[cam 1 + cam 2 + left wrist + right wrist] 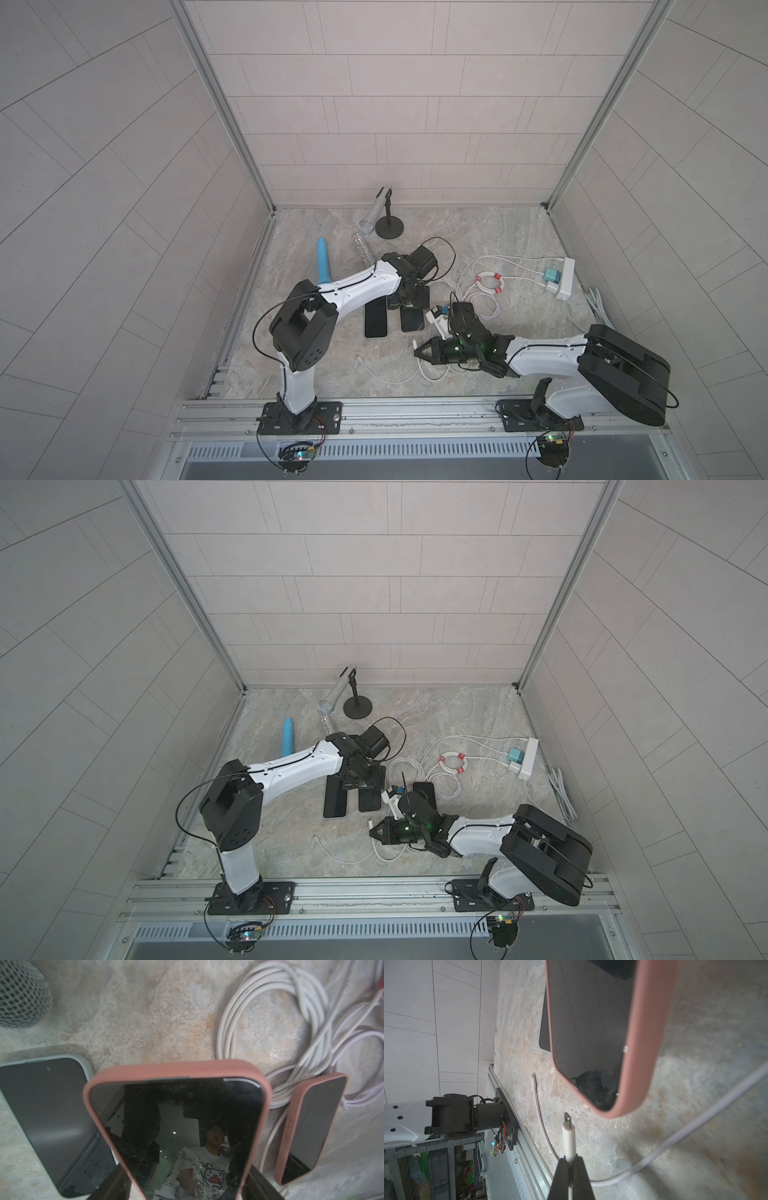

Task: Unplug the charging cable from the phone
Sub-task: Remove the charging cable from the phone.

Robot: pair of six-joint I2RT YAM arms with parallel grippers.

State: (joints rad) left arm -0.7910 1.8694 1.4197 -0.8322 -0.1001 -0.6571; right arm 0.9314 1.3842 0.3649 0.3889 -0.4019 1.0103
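Right wrist view: right pincer (pixel 571 1164) clamped tight on white plug (pixel 568 1136) of charging cable (pixel 685 1130). Metal tip bare, aimed at bottom edge of phone (pixel 639 1043), just apart from it. Phone, pink case, gripped by its sides in left pincer (pixel 409 297), jaws part-spread around it, seemingly raised off worktop (pixel 706 1032). Second loose connector (pixel 533 1081) lay on worktop nearby. Judged: plug out of port, unplugging as good as done. Next move likely called for drawing cable clear without snagging, laying it down, then settling phone flat.
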